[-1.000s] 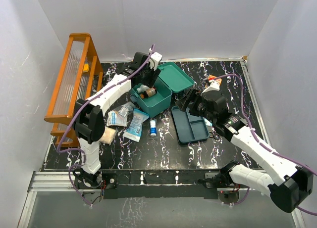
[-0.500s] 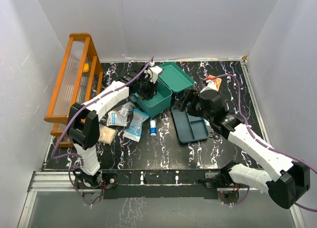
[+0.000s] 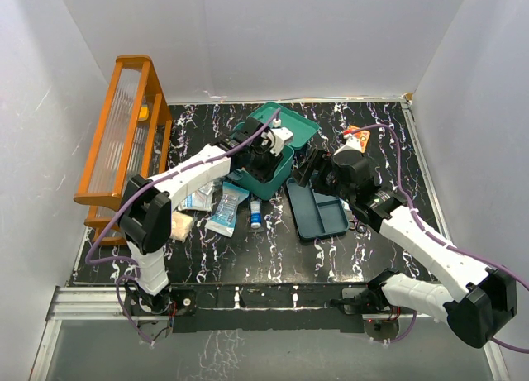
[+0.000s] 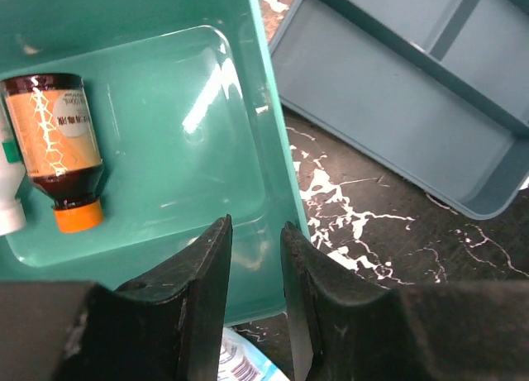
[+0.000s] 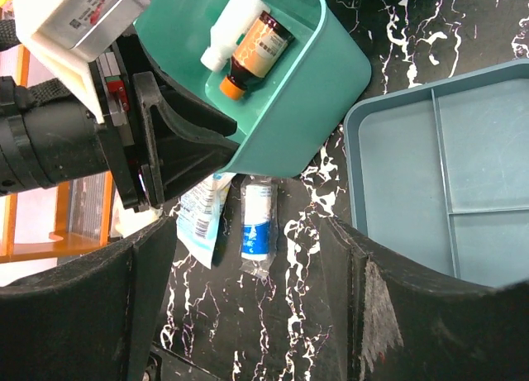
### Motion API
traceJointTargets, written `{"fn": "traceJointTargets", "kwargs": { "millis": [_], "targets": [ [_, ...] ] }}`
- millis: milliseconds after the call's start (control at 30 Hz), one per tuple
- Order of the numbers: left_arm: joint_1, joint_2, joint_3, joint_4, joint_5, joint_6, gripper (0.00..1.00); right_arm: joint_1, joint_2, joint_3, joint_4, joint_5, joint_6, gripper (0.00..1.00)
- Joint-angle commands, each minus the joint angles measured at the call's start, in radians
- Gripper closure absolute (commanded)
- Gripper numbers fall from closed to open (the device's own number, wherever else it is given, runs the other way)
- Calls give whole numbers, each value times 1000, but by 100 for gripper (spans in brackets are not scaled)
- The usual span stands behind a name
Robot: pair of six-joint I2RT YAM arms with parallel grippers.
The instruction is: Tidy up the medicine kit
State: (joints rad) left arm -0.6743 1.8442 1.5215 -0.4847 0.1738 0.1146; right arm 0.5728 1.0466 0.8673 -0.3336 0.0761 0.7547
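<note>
The teal medicine kit box [image 4: 165,108] holds a brown bottle with an orange cap [image 4: 62,150] and a white bottle [image 4: 8,183]. In the top view its open lid [image 3: 289,125] lies behind it. My left gripper [image 4: 254,298] straddles the box's near wall, the jaws almost together on it. From the right wrist view the left gripper [image 5: 190,150] grips the box [image 5: 281,125], which overhangs the packets. The three-compartment tray [image 3: 318,207] lies right of the box. My right gripper [image 5: 252,257] is wide open and empty, above the tray's left edge, right of a blue-and-white wrapped roll [image 5: 256,216].
An orange wooden rack [image 3: 124,133] stands at the left edge. Light-blue packets [image 3: 225,207] and a beige pad [image 3: 178,224] lie left of the roll [image 3: 255,213]. An orange-and-white packet [image 3: 355,137] sits behind my right arm. White walls enclose the table.
My left gripper has swung from behind the box across to its front right side and closed on the wall. The right arm has hardly moved.
</note>
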Motion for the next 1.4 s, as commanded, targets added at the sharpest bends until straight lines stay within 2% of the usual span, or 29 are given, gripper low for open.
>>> {"fn": "traceJointTargets", "kwargs": {
  "millis": [0,200,433,867,1133,1367],
  "targets": [
    [-25,-14,0,7,59,-42,70,-5,-28,27,22,35,10,32],
    [-44,-7,4,29,63,-68,70,-5,-50,22,6,66,17,32],
    [-44,-1,8,74,-45,-99,68,-5,-56,22,-6,80,17,32],
    [-33,82,46,129,-189,-165,77,-5,-65,-9,38,68,-34,32],
    [19,163,97,130,-145,-198,77,-4,-70,-9,44,87,-51,32],
    [79,274,176,157,-167,-193,77,-5,-73,-12,46,84,-48,32]
  ]
}}
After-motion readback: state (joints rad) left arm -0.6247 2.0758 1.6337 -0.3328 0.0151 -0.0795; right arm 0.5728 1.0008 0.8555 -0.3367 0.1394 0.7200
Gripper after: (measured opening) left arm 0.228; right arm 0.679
